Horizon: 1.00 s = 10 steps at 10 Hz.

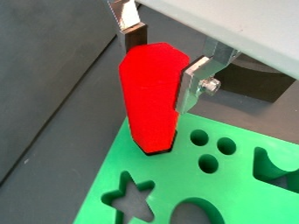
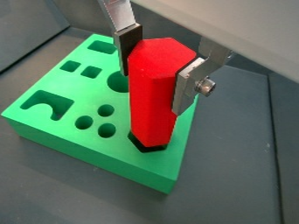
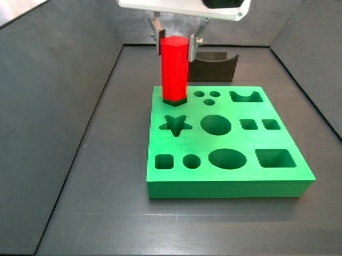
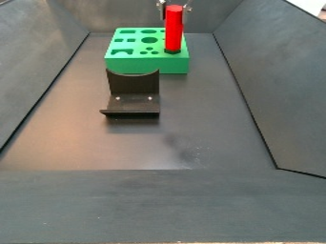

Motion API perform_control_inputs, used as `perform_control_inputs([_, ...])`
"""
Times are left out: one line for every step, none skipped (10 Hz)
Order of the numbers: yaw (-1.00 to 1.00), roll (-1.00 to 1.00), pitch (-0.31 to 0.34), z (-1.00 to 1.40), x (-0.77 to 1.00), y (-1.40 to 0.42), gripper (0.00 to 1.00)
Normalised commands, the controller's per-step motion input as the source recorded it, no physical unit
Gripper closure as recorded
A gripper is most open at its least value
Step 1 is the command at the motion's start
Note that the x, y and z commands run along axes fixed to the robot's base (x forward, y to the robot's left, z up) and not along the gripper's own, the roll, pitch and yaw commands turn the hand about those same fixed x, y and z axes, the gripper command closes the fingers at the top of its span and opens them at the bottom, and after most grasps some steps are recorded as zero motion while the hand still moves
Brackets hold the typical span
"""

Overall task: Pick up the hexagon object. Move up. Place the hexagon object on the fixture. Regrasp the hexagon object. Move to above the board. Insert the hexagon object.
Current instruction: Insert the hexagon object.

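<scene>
Gripper (image 2: 158, 59) sits above a corner of the green board (image 2: 70, 105), its silver fingers (image 2: 191, 83) closed to a narrow gap against opposite sides of the red peg (image 2: 155, 92), near the peg's top. Both wrist views show the pads touching the peg. Peg stands upright with its lower end just above the hexagon hole at that board corner (image 1: 153, 144); a dark rim of the hole shows around its foot. In a side view the peg (image 3: 174, 68) rises from the board corner nearest the fixture (image 3: 213, 68), just beside the star hole (image 3: 173, 125). In a side view the fixture (image 4: 132, 99) stands on the dark floor, apart from the board (image 4: 128, 52), with the peg (image 4: 173, 29) at a board corner on the side near it.
</scene>
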Motion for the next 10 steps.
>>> perform_control_inputs([0.16, 0.04, -0.001, -0.11, 0.13, 0.0, 1.0])
perform_control_inputs([0.12, 0.04, 0.0, -0.11, 0.04, 0.0, 1.0])
perform_control_inputs([0.05, 0.05, 0.0, -0.1, 0.0, 0.01, 1.0])
perform_control_inputs([0.05, 0.06, 0.0, -0.1, 0.0, 0.0, 1.0])
perform_control_inputs([0.05, 0.06, 0.0, -0.13, 0.0, 0.0, 1.0])
perform_control_inputs([0.04, 0.05, 0.0, -0.12, 0.0, 0.0, 1.0])
perform_control_inputs([0.04, 0.06, 0.0, -0.13, 0.0, 0.0, 1.0])
perform_control_inputs([0.04, 0.05, 0.0, -0.13, 0.0, 0.0, 1.0])
perform_control_inputs([0.02, 0.04, -0.003, -0.11, 0.01, 0.0, 1.0])
perform_control_inputs([0.04, 0.03, -0.011, -0.1, 0.02, 0.0, 1.0])
